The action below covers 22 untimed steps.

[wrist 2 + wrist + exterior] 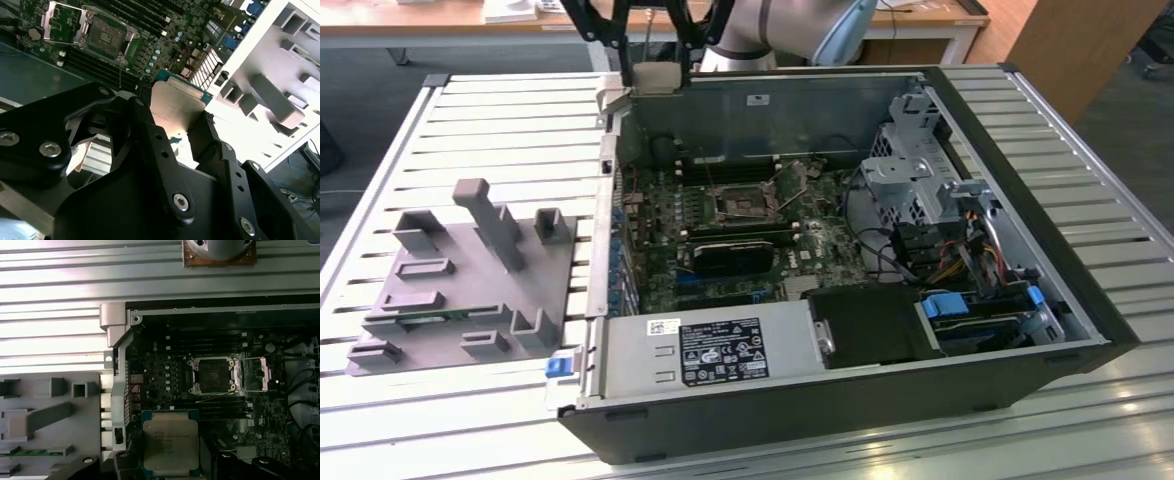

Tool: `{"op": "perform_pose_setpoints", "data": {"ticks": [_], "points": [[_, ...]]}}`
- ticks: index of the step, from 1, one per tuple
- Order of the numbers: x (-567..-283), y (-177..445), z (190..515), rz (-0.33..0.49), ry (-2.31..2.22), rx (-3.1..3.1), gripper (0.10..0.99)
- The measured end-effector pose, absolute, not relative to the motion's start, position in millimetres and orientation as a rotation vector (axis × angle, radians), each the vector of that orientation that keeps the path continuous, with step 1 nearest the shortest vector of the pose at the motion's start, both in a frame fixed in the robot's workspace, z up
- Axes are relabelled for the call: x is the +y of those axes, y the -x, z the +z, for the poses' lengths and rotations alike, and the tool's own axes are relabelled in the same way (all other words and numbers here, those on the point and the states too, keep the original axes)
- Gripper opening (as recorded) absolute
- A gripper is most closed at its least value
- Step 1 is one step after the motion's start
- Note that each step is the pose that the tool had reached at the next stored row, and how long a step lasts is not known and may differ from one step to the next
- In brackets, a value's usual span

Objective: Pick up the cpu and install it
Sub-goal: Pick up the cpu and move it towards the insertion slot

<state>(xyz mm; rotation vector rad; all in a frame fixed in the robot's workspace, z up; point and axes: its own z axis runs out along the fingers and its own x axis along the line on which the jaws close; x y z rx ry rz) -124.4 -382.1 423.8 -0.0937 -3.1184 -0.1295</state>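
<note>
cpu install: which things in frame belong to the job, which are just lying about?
Job:
cpu, held above the open case
gripper, shut on it
open socket on the motherboard

Lying about:
grey fixture block beside the case
power supply
drive cage
</note>
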Motion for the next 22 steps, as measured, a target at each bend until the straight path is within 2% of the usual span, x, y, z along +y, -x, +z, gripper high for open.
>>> {"op": "perform_pose_setpoints", "data": {"ticks": [22], "points": [[-380.0, 70.7, 417.3, -0.13, 0.094, -3.119, 0.541]]}}
